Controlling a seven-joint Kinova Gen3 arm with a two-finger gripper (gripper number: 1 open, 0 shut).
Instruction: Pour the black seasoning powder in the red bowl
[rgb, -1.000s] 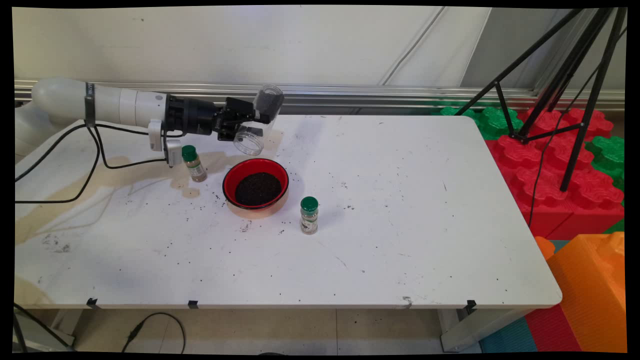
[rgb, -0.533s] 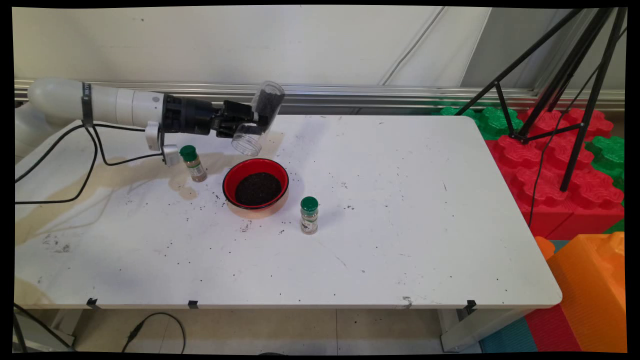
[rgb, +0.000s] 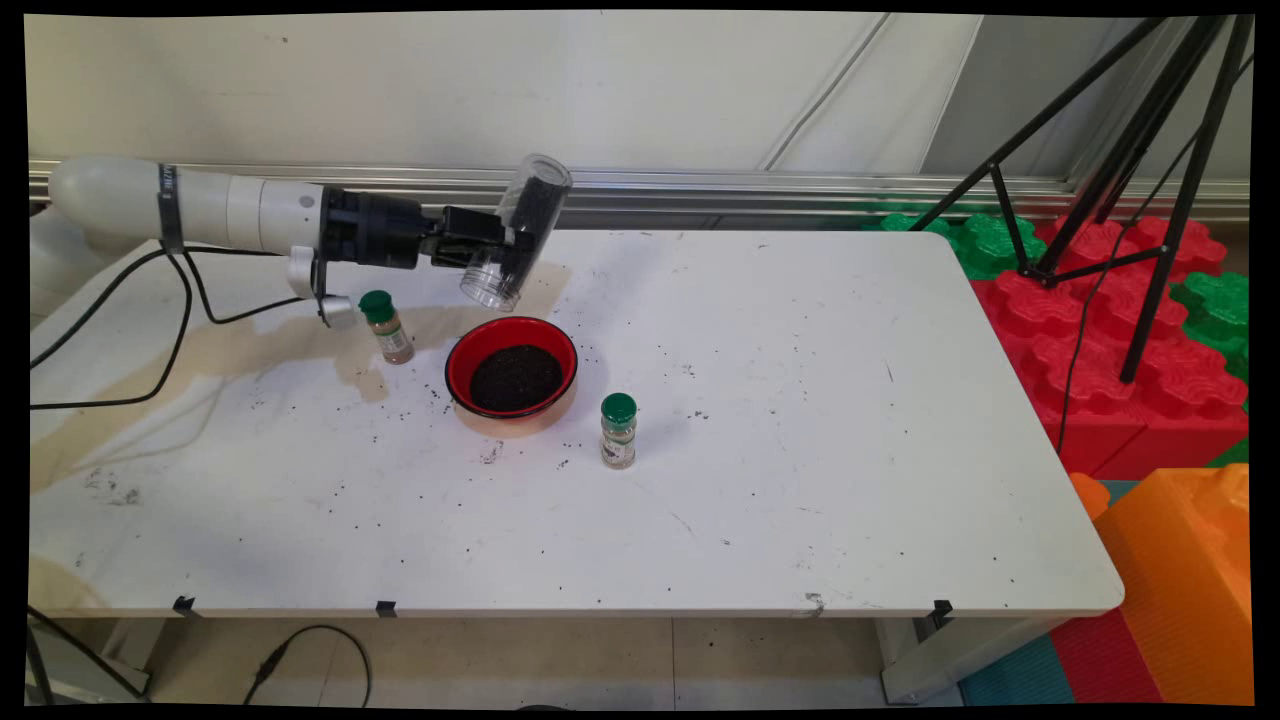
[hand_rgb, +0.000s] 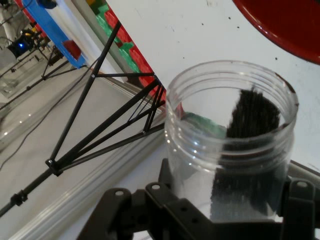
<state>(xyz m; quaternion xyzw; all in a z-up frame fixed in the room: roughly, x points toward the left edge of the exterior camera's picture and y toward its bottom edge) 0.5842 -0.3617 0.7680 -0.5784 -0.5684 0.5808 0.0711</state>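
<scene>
Claw: the claw (rgb: 497, 248) is closed on a clear jar (rgb: 520, 232), its black fingers (hand_rgb: 300, 210) pressed to the jar's sides about midway up; nothing else is in its hold.
Jar: held in the air, tipped well over so the open mouth points down and toward the near side, the closed end up toward the wall. Dark grains (hand_rgb: 247, 150) lie in a streak along the inside wall. I judge the tilt is what lets them slide toward the mouth.
Jar's place: above the bench (rgb: 800, 450), its mouth just beyond the far rim of the bowl (rgb: 512, 372) and a little to its left, not touching it.
Bowl: red inside, black-rimmed, upright on the bench, holding a heap of the same dark grains. The hand view catches a piece of its red rim (hand_rgb: 285, 27) beyond the jar's mouth.
Left bottle: a small green-capped bottle (rgb: 385, 325) stands upright just left of the bowl, under the arm's wrist.
Right bottle: a second green-capped bottle (rgb: 618, 431) stands near the bowl's right side, toward the near edge.
Bench: white, stained brownish at the left, with dark specks scattered round the bowl.
Beyond: a black tripod (rgb: 1120, 180) over red and green blocks at the right.
</scene>
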